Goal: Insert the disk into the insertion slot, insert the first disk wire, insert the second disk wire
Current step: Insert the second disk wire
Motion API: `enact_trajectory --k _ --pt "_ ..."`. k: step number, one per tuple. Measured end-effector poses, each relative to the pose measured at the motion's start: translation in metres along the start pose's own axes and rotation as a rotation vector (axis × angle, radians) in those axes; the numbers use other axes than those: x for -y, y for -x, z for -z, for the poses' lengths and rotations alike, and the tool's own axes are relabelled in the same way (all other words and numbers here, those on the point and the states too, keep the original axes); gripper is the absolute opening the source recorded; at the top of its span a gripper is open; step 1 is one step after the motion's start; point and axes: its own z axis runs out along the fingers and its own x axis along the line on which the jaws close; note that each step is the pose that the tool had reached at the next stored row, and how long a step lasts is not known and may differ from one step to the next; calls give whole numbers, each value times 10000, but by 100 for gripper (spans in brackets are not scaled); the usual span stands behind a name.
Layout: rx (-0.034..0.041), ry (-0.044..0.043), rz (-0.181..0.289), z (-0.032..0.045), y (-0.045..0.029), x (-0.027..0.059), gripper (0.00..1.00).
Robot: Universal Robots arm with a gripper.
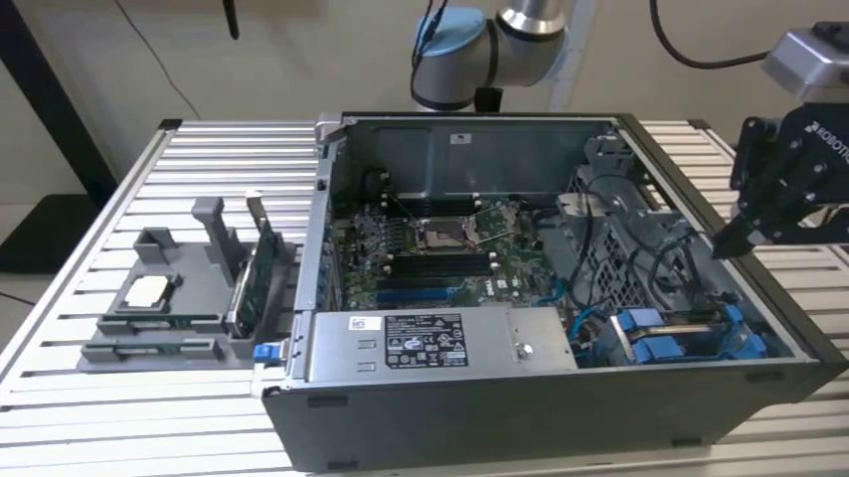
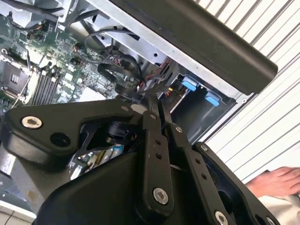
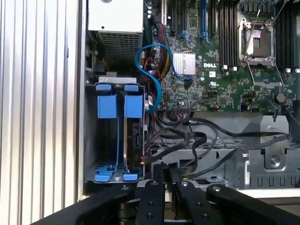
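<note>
Pressed together, the tool (image 1: 730, 241) hangs over the case's edge, well away from the white-labelled power-supply box (image 1: 438, 343).

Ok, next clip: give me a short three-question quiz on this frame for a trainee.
1. True or false: the hand hangs over the computer case's side at the exterior view's right.
2. Where does the green circuit card stand? A) in a grey holder outside the case B) inside the case C) in the hand
3. Fill in: the plastic drive carriers are coloured ____.
Key: 1 true; 2 A; 3 blue.
</note>
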Motion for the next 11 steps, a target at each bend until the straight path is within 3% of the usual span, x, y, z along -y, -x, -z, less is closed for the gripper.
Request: enact_trajectory --k 11 --pt "2 0 0 3 -8 -227 16"
